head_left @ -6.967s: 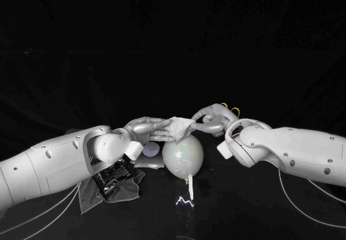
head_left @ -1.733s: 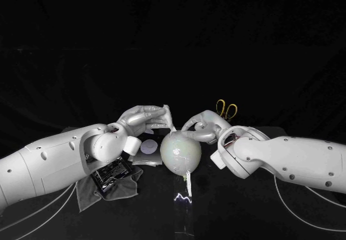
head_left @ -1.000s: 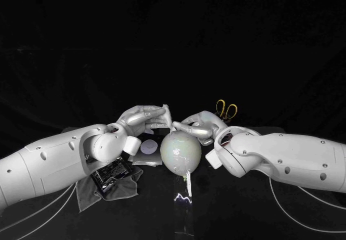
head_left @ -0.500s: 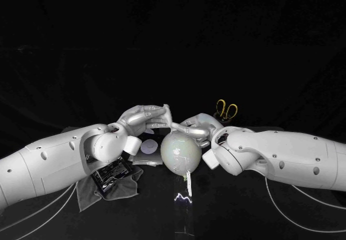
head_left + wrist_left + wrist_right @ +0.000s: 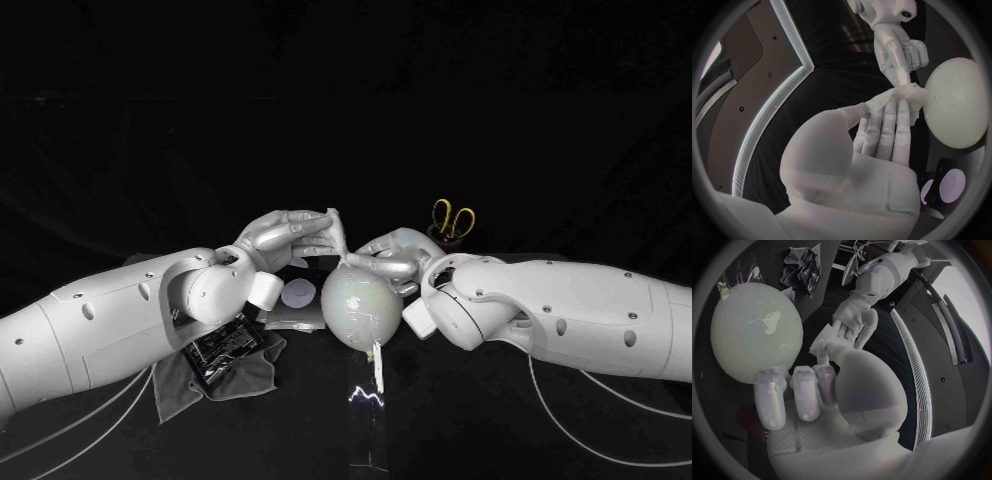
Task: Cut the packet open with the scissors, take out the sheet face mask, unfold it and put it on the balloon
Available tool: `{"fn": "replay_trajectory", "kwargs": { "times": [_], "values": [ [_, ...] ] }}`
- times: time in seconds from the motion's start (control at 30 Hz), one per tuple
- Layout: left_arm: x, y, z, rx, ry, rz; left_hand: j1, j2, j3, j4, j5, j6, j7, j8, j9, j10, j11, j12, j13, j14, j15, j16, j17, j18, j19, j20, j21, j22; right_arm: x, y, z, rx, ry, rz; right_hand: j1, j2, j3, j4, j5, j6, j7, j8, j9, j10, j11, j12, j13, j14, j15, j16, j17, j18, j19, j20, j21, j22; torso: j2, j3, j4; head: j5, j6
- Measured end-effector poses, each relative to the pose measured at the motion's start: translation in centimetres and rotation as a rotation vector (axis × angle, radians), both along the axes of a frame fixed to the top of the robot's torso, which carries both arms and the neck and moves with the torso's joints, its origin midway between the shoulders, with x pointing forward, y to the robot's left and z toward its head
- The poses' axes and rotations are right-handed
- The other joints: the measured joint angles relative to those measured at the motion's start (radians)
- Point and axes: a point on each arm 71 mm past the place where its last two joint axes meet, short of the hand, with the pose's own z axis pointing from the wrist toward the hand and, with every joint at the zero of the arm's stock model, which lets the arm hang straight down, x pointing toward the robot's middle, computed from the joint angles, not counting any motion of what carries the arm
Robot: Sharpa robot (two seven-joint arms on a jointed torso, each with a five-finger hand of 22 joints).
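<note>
**Mask held at the balloon top, both hands on it**

Your left hand (image 5: 286, 238) pinches the mask (image 5: 333, 228) in its fingertips. The mask is a small folded white wad, standing upright just above the top of the balloon (image 5: 361, 305). In the left wrist view that hand's fingers (image 5: 887, 125) lie straight and pressed side by side, with the mask across their tips and its far edge touching the balloon.

Your right hand (image 5: 387, 253) comes in from the other side, over the balloon's top. One fingertip touches the mask. You cannot tell whether that hand pinches it or only touches it. In the right wrist view its other fingers (image 5: 770, 402) are spread a little and curl down beside the balloon.

The balloon is pale and egg-shaped, sits on the tabletop (image 5: 476, 420) between the two hands, and is bare of the mask.

The scissors (image 5: 453, 220) have yellow handles and stand upright behind the right hand, apart from it. A silvery packet (image 5: 293, 322) lies flat just beside the balloon, under the left wrist. A dark cloth (image 5: 216, 368) lies by the left forearm.
</note>
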Motion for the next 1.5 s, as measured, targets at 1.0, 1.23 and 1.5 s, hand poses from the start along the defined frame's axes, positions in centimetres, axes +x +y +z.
{"fn": "replay_trajectory", "kwargs": {
  "times": [1.0, 1.23, 1.5],
  "values": [
    [0.0, -0.04, 0.03, -0.003, -0.003, 0.001, 0.003, 0.003, 0.001, 0.001, -0.002, 0.004, 0.0, -0.003, 0.0, 0.0, 0.0, 0.0, 0.0, 0.0, 0.0, 0.0, -0.001, 0.0, 0.0, 0.0, 0.0, 0.0, -0.13, -0.53, -0.22, 0.073, 0.062, -0.032, -0.138, -0.035, -0.099, 0.102, -0.001, -0.04, 0.029, -0.027, -0.005, -0.003, 0.012, -0.024, 0.0, -0.002, 0.006, 0.0, 0.0, 0.0, 0.001, -0.004, -0.005, 0.001, 0.0, 0.0, 0.0, -0.002, 0.0],
    [0.01, -0.1, 0.08, -0.009, -0.007, 0.004, 0.003, 0.003, 0.002, 0.002, -0.004, 0.004, 0.0, -0.002, 0.0, 0.0, 0.0, 0.0, 0.0, 0.004, -0.003, 0.0, -0.008, 0.0, -0.003, 0.003, 0.0, 0.0, -0.3, -0.41, -0.45, 0.097, 0.111, -0.028, -0.142, -0.039, -0.124, 0.127, -0.001, -0.059, 0.037, -0.046, -0.013, -0.002, 0.017, -0.027, 0.0, 0.001, 0.01, 0.0, 0.0, 0.0, 0.001, -0.004, -0.006, 0.0, 0.0, 0.0, 0.0, -0.006, 0.002],
    [-0.01, -0.2, 0.13, -0.015, -0.008, 0.006, 0.0, 0.006, 0.008, 0.002, -0.001, 0.004, 0.0, -0.002, 0.0, 0.0, 0.0, 0.0, 0.0, 0.005, -0.002, -0.004, -0.011, 0.0, -0.004, 0.004, 0.0, 0.0, -0.52, 0.05, -0.78, 0.162, 0.185, -0.044, -0.145, -0.042, -0.127, 0.124, -0.001, -0.059, 0.037, -0.046, -0.014, -0.001, 0.021, -0.019, 0.0, 0.001, 0.01, -0.001, 0.001, 0.0, 0.001, 0.003, -0.006, 0.0, 0.0, -0.0001, 0.0007, -0.008, 0.005]
  ]
}}
